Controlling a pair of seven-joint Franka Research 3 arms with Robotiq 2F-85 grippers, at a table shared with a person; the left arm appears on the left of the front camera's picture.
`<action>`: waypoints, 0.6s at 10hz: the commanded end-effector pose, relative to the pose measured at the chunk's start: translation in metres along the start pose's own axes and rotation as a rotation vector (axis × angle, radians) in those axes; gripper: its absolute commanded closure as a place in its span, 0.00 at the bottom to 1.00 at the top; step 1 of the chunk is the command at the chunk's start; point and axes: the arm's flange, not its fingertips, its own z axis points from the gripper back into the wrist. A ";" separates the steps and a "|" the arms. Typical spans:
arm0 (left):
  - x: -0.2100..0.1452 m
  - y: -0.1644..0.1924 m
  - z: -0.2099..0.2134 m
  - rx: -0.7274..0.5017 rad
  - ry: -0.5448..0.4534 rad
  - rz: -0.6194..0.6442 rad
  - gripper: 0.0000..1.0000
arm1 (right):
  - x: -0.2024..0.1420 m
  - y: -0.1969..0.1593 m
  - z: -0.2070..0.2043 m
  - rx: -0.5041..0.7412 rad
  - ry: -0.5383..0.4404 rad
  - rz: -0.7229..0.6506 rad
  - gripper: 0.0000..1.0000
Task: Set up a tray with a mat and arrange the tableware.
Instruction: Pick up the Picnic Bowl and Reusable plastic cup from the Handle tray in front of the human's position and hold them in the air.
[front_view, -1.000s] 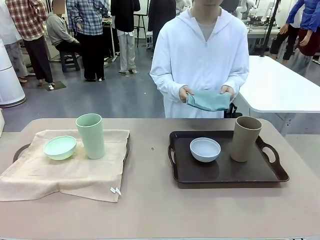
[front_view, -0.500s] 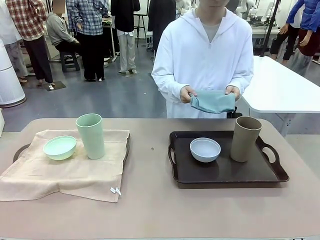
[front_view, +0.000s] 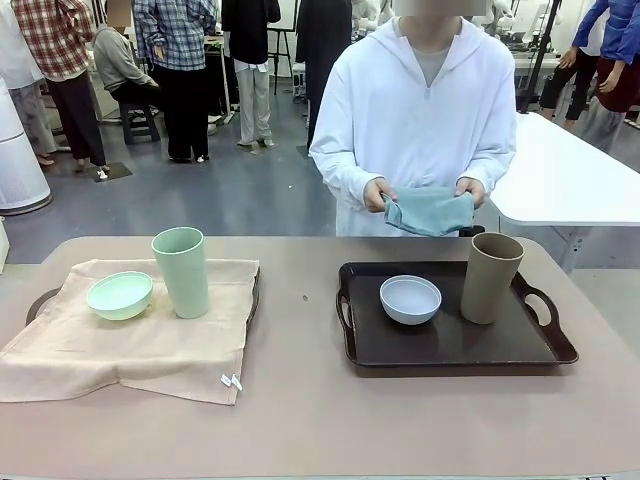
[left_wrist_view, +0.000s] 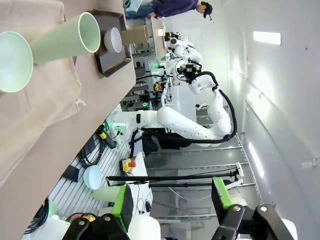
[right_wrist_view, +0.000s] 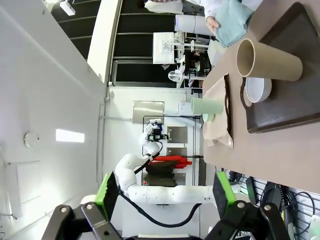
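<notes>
Both jaws released and empty: left gripper (left_wrist_view: 172, 200), right gripper (right_wrist_view: 165, 192).

Near left: beige mat (front_view: 130, 345) carries the pale green bowl (front_view: 120, 295) and pale green cup (front_view: 181, 272).

Right: the bare dark tray (front_view: 450, 348) holds the white bowl (front_view: 410, 299) and tan-brown cup (front_view: 490, 278). Both cups stand upright, long axis vertical, mouths up.

Far: the person's hands (front_view: 378, 194) have loosened the folded teal cloth (front_view: 430, 210). It is probably this tray's mat.

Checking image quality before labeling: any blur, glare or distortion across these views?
Front view: sharp, even light, faint shadow beside the tan cup on the dark tray. Left wrist view: rolled sideways, wide-angle stretches the green cup. Right wrist view: rolled sideways, bright white wall, teal cloth crisp.
</notes>
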 end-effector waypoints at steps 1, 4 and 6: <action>-0.001 0.000 0.002 -0.002 -0.009 -0.001 0.16 | 0.002 -0.001 -0.001 0.021 0.001 0.016 0.00; -0.001 0.000 0.002 -0.002 -0.009 -0.001 0.16 | 0.002 -0.001 -0.001 0.021 0.001 0.016 0.00; -0.001 0.000 0.002 -0.002 -0.009 -0.001 0.16 | 0.002 -0.001 -0.001 0.021 0.001 0.016 0.00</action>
